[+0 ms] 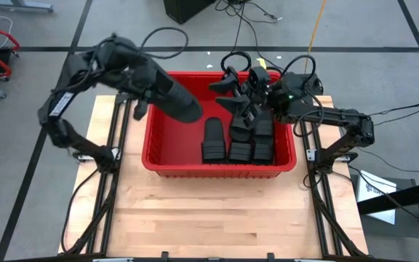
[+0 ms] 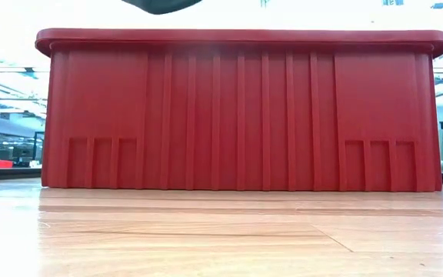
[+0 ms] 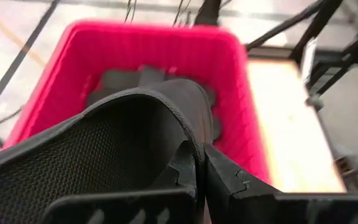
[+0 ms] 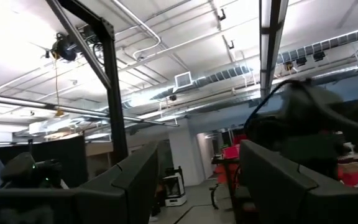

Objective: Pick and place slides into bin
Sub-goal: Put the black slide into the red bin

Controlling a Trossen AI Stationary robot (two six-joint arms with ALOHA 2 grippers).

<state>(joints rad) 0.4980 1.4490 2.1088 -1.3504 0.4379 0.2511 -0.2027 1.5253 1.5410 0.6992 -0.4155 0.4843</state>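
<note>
A pale wooden worktop (image 1: pixel 217 211) is lying under the rig, its planks running crosswise, with grey floor marked by dark tape lines around it and black cables trailing off the far side. In the right wrist view the room's ceiling is showing — white pipes, ducts and a dark upright post.

Toward the far half of the worktop the bin (image 1: pixel 150 138) is sitting, a big red plastic tub with a rolled rim and walls ribbed with vertical flutes, as the low view shows it filling nearly the whole width. Inside, several slides (image 1: pixel 238 142) are lying side by side against the near wall, matte black, ribbed across their straps.

On the left, the left claw (image 3: pixel 201 177) is pinching shut on the held slide (image 1: pixel 177 98), hanging it over the bin's left half, clear of the floor of the tub. Its sole is showing a fine woven-looking texture and a rounded edge in the left wrist view — the other sandals are lying blurred below it.

On the right, the right claw (image 1: pixel 247 91) is hovering over the bin's far right part with its fingers standing wide apart, gripping nothing, its camera tilted up at the ceiling.
</note>
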